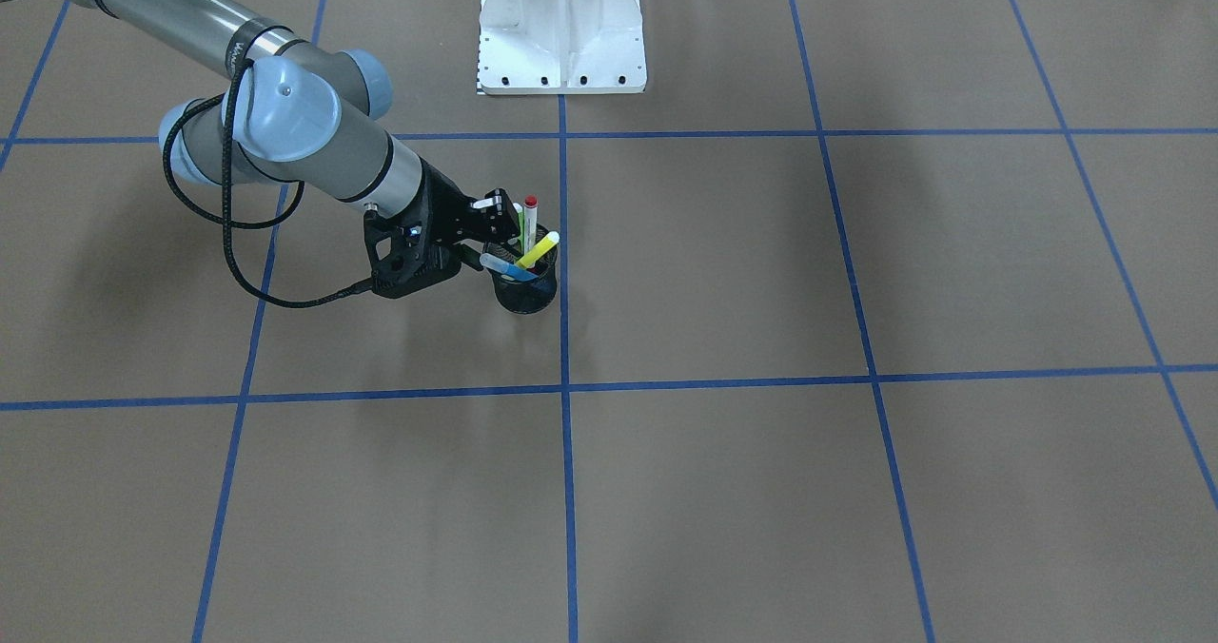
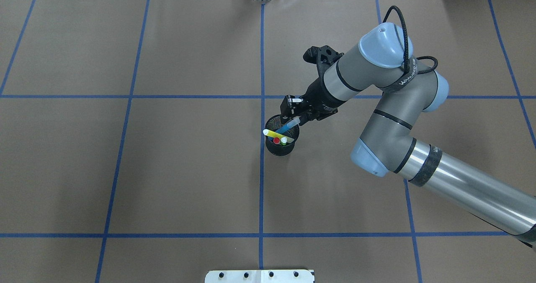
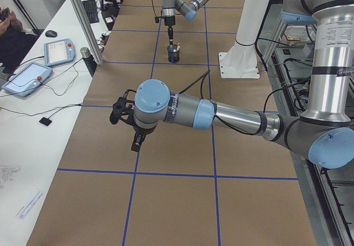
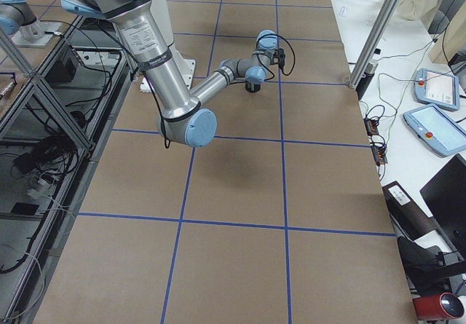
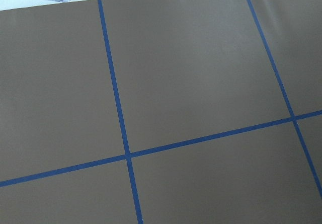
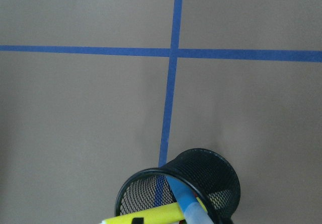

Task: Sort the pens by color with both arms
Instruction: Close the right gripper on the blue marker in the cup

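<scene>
Black mesh cup (image 1: 525, 296) holds four pens (image 1: 539, 248); right fingers (image 1: 497, 203) apart at rim; left fingers (image 3: 136, 141) cannot tell.

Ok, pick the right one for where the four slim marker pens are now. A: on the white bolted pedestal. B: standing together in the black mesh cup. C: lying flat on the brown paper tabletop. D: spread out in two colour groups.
B: the blue pen, yellow highlighter, red-ended white pen and lime green highlighter all poke out of the black mesh cup, with none lying on the tabletop.
</scene>
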Controlling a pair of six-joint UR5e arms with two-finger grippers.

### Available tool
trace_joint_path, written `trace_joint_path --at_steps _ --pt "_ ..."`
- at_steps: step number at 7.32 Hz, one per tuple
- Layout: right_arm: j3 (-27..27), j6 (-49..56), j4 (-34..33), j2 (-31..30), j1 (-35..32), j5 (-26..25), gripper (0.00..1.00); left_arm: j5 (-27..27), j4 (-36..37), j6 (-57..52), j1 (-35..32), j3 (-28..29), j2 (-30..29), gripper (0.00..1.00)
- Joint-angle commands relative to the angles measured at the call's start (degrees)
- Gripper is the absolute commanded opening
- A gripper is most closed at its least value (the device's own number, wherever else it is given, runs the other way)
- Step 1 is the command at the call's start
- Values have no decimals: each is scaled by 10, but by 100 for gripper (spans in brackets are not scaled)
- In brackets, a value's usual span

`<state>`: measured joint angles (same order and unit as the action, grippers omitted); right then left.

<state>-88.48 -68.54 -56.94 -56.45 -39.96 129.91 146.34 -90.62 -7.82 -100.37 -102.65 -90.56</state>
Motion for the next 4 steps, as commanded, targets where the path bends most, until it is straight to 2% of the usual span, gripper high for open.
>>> trace_joint_path --at_steps 1,4 --pt "5 3 -1 -1 1 0 57 0 0 0 0 0 0 100" --pt "11 3 2 -3 8 0 51 0 0 0 0 0 0 100"
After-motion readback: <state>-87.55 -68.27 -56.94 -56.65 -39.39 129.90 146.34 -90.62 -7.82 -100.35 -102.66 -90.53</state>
